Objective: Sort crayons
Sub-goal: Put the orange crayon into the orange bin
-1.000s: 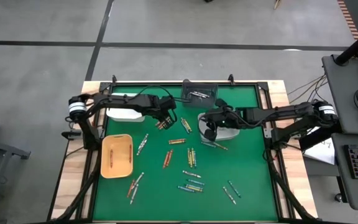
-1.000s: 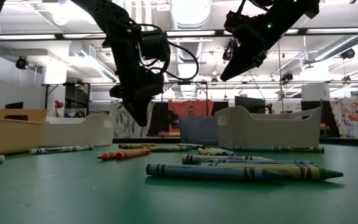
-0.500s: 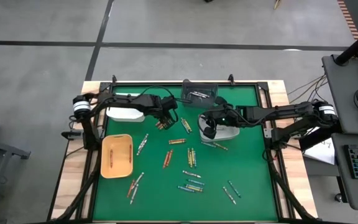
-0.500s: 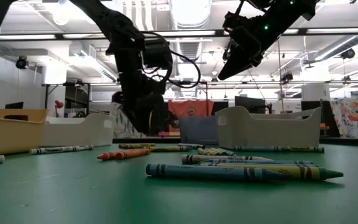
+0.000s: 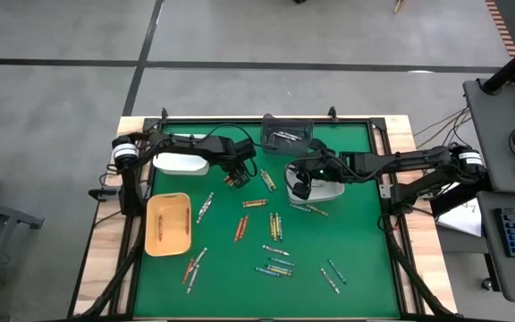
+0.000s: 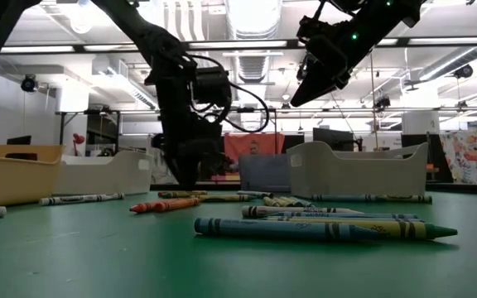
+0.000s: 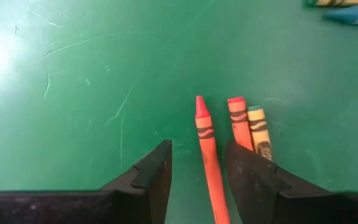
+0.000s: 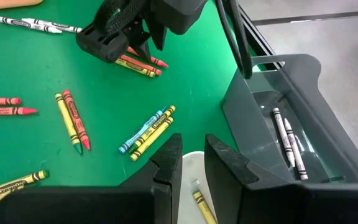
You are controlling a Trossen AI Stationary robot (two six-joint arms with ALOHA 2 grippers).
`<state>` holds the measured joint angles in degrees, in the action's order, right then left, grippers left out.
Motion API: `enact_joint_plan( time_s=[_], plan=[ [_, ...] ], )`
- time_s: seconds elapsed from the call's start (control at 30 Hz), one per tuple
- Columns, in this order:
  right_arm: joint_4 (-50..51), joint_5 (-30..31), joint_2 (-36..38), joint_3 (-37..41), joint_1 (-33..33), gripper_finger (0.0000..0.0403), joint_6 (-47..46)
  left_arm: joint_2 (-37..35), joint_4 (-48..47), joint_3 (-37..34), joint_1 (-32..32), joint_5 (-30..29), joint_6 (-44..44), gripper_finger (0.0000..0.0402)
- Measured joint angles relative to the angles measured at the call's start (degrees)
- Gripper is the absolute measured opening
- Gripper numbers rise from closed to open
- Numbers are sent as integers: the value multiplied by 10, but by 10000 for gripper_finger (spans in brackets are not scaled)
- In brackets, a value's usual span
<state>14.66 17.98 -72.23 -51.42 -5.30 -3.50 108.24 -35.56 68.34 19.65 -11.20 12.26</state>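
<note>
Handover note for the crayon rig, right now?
Left gripper: open, low over a red crayon lying between its fingers, two more beside it.
Right gripper: over the white bin, nothing held; a yellow crayon lies in the bin.
Done: some crayons in the dark tray and tan tray.
Left: most crayons remain loose on the mat.

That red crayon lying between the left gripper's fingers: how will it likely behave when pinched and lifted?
The red crayon looks thin, straight and probably stiff, so it should lift without drooping. Being round, it may roll toward the two crayons beside it if nudged. The left gripper stands open around it, so a centred pinch seems likely.
</note>
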Motion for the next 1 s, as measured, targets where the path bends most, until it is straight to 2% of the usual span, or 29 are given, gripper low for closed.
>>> enact_joint_plan(
  time_s=[0.4,0.53,0.73,0.9,1.0],
  plan=[
    [-1,0,0,1,0,59,-19,26,22,2,6,-2,-26,116],
    [-2,0,0,1,0,59,-20,27,28,2,6,-11,-26,84],
    [-3,0,0,1,0,59,-1,26,29,6,6,-12,-25,13],
    [-4,0,0,1,0,59,4,21,17,37,4,-31,-21,6],
    [-5,0,0,1,0,59,5,3,2,70,-10,-78,-24,2]
  ],
)
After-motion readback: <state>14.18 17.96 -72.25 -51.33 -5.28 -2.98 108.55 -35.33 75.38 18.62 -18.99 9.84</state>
